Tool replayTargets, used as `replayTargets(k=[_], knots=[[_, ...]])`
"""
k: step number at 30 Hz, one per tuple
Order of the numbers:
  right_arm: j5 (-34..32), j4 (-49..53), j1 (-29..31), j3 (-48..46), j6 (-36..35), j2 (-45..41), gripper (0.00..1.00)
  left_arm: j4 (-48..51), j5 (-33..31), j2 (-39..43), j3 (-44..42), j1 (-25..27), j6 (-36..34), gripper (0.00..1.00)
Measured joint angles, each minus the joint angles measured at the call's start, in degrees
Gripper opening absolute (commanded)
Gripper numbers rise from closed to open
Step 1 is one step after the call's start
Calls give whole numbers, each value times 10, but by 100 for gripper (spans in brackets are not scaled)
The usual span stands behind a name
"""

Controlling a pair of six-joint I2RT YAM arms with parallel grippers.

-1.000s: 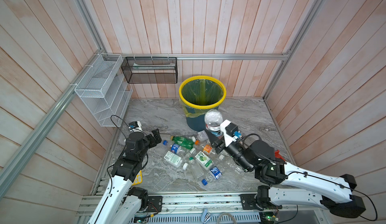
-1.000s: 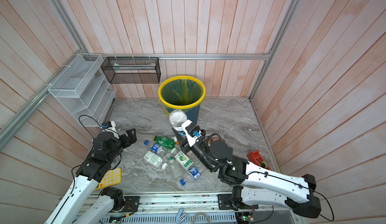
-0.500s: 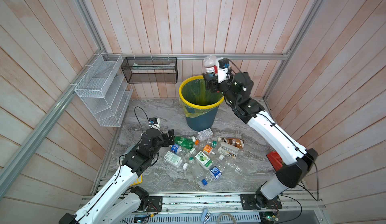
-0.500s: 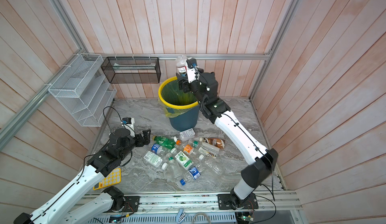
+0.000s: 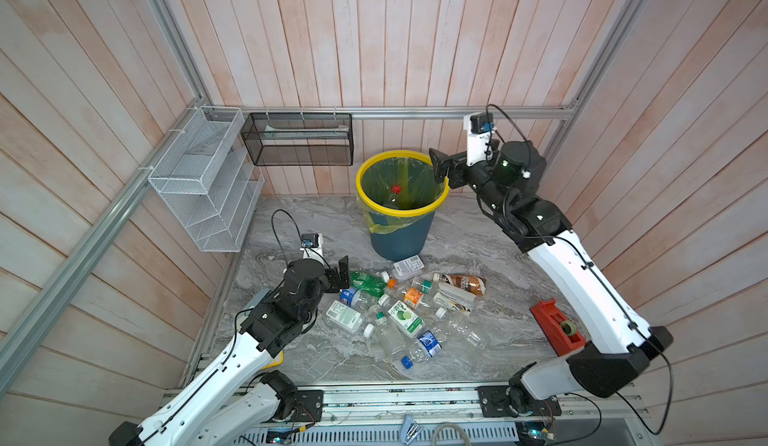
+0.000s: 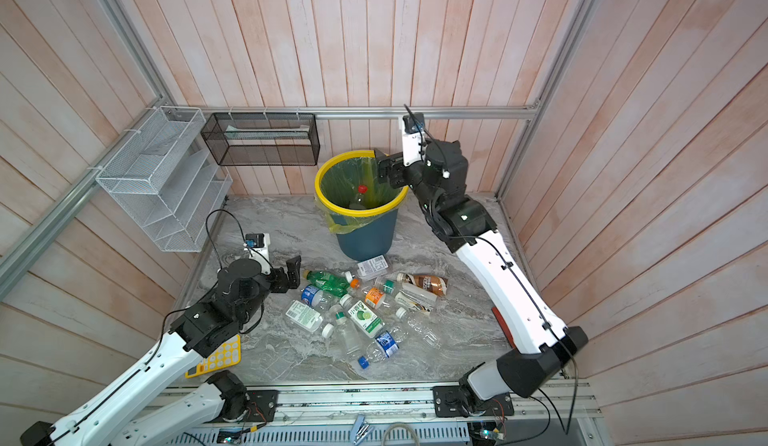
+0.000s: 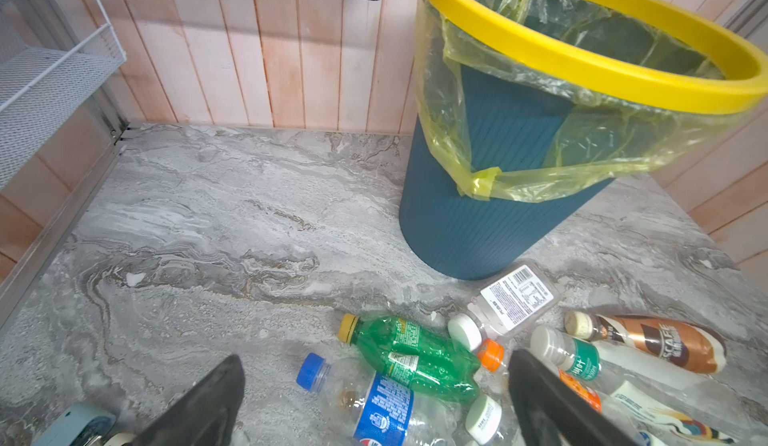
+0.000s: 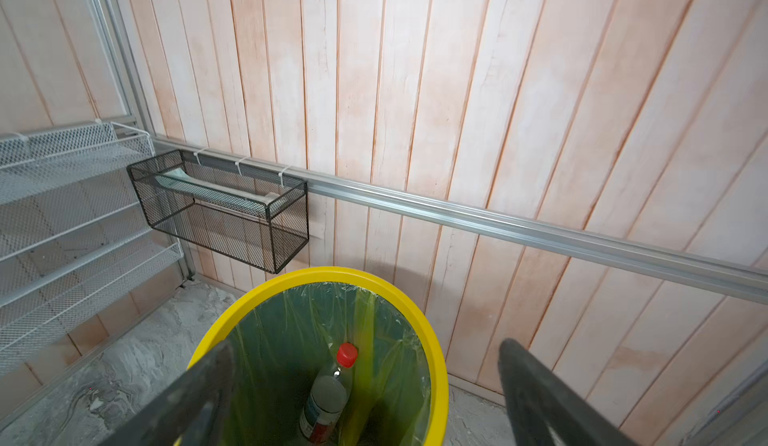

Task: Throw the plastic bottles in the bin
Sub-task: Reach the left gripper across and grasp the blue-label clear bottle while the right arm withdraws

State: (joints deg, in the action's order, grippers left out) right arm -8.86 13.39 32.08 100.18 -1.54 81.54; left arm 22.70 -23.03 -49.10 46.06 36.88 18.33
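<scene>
Jaws wide and empty, right gripper [image 5: 444,170] hangs at three o'clock over the bin [image 5: 399,213], a red-capped bottle [image 8: 328,398] lying inside, while left gripper [image 5: 340,275], equally wide, hovers at ten o'clock of the plastic bottles [image 5: 402,316] heaped at the bin's six o'clock.

The left arm [image 5: 226,363] and right arm [image 5: 582,294] have white shells, black joints, thin black cables [image 5: 283,210] and white wrist-camera mounts [image 5: 473,142].

Pale plank walls [image 5: 374,28], grey marble floor [image 5: 324,219]
</scene>
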Motion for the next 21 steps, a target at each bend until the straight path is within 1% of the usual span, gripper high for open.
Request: replayTargets(k=[3, 10, 12, 17, 21], knots=[[-3, -10, -17, -72, 21, -52, 99, 0, -4, -16, 7, 26, -13, 100], [0, -14, -82, -312, 104, -136, 99, 2, -15, -71, 25, 100, -42, 100], [2, -8, -96, -366, 128, -159, 99, 5, -16, -89, 28, 126, -50, 100], [2, -5, -121, -472, 187, -232, 99, 9, -17, -144, 42, 186, -71, 100], [2, -5, -136, -537, 224, -280, 99, 12, -10, -195, 66, 227, -92, 100]])
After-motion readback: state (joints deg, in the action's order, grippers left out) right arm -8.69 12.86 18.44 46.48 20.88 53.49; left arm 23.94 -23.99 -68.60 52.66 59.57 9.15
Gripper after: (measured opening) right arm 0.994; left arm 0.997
